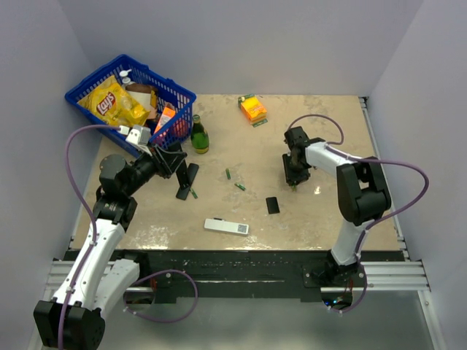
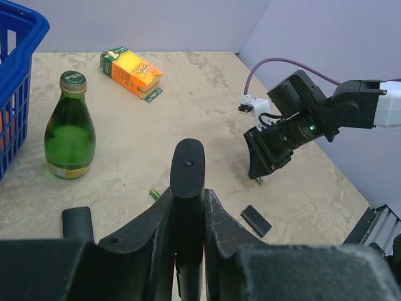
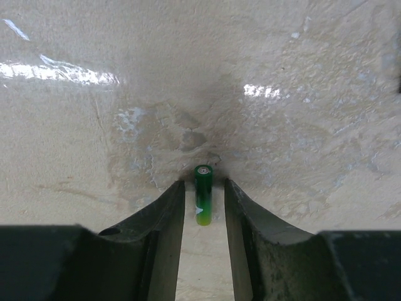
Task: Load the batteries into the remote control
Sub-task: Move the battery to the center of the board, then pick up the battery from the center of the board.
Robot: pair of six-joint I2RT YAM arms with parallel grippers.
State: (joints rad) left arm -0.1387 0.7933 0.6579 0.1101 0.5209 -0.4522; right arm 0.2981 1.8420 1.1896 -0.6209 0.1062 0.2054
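With the left tool [image 2: 188, 197] clamped on the remote control [image 2: 187, 163], the right tool [image 3: 203, 191] straddles a battery [image 3: 203, 200], narrowly open and not yet gripping, so an off-centre close could flick it across the worktop [image 3: 294, 119].

Beige marbled bench [image 1: 321, 211], glossy with patches of light glare, enclosed by plain pale lavender walls [image 1: 255, 44] on three sides.

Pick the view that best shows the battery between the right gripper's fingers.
Right wrist: the battery sits centred and close, its end cap visible. Left wrist shows only a green speck; top external barely shows it.
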